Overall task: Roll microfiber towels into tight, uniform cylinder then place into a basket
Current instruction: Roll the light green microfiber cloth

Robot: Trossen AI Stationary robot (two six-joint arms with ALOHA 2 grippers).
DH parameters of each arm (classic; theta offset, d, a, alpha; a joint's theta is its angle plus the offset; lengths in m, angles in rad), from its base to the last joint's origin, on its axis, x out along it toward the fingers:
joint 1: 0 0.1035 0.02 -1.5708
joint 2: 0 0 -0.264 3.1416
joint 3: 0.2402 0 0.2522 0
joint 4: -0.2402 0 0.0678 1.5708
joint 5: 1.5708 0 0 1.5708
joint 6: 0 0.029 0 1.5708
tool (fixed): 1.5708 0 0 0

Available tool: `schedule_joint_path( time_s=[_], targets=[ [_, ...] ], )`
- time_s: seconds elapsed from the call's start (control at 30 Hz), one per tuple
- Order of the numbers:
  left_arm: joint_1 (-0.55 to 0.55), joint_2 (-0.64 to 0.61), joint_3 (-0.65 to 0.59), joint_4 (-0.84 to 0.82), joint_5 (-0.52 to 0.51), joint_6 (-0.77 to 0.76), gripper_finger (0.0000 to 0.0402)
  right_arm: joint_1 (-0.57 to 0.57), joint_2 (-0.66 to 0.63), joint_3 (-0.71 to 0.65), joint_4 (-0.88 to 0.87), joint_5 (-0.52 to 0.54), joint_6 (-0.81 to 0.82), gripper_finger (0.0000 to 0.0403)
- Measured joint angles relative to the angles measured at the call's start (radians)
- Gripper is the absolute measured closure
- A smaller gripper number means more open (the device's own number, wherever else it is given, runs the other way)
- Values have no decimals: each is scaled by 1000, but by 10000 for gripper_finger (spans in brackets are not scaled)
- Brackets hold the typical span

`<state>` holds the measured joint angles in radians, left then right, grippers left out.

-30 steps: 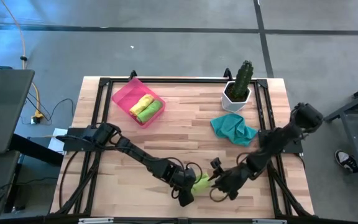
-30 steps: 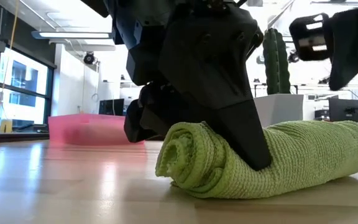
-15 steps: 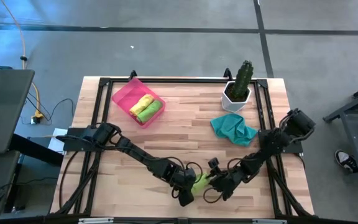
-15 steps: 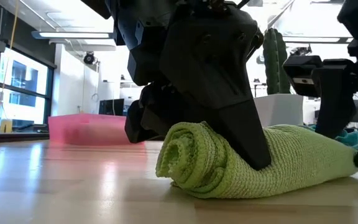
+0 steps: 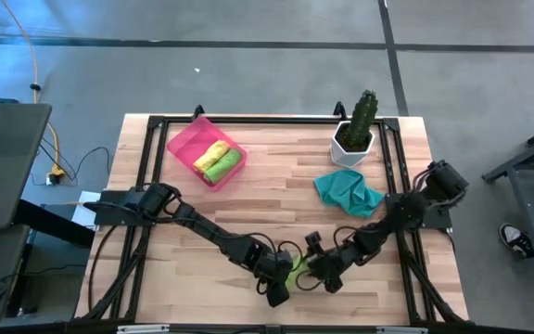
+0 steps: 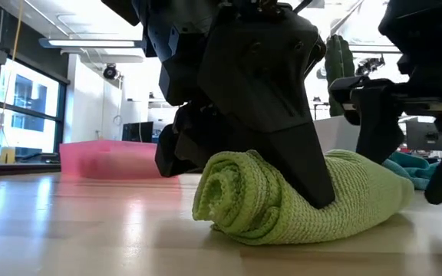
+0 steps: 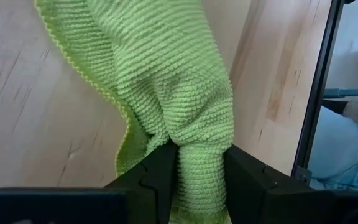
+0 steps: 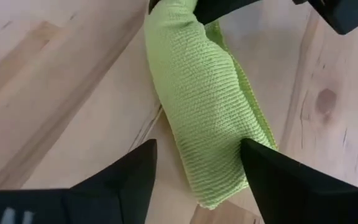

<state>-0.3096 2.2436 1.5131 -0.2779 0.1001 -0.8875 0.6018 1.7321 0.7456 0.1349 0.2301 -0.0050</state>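
Right pincer (image 8: pixel 197 180) has moved in along the roll since a second ago and now straddles its free end, fingers wide, one each side, not pressing. Left pincer (image 7: pixel 197 174) narrow, clamped on the other end of the green roll (image 6: pixel 282 203), which lies on the wooden surface (image 5: pixel 276 195) near its front edge. Roll: lime microfiber, ribbed loop texture, spiral end visible in low view, cylinder slightly tapered. Pink basket (image 5: pixel 182 148), smooth plastic, at far left, holds a yellow roll (image 5: pixel 210 153) and a green roll (image 5: pixel 223 167) side by side. Teal towel (image 5: pixel 349 193) crumpled near cactus pot (image 5: pixel 352 144). No legible writing.
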Motion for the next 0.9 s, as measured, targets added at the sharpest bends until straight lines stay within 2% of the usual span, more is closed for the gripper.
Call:
schedule_joint_path(
  time_s=[0.13, 0.27, 0.37, 0.5, 0.63, 0.73, 0.83, 0.9],
  targets=[
    [1, 2, -1, 18, 37, 0, 294, -23, 30, 0, 3, -4, -2, 172],
    [2, 3, -2, 26, 61, 0, 293, -37, 51, 2, 10, -24, 35, 187],
    [7, 3, -2, 20, 70, 15, 293, -44, 52, 3, -6, -45, 95, 214],
    [12, -9, -2, 14, 77, 85, 293, -46, 53, 5, -35, -43, 168, 272],
    [10, -49, -3, -92, 0, 182, 292, -47, 54, 4, -54, -49, 228, 341],
    [6, -85, -4, -238, -111, 238, 285, -47, 53, 3, -52, -68, 261, 387],
    [0, -106, -5, -326, -204, 267, 272, -49, 55, 3, -41, -77, 297, 388],
    [-1, -115, -5, -360, -221, 270, 260, -58, 55, 3, -37, -99, 326, 383]
  ],
)
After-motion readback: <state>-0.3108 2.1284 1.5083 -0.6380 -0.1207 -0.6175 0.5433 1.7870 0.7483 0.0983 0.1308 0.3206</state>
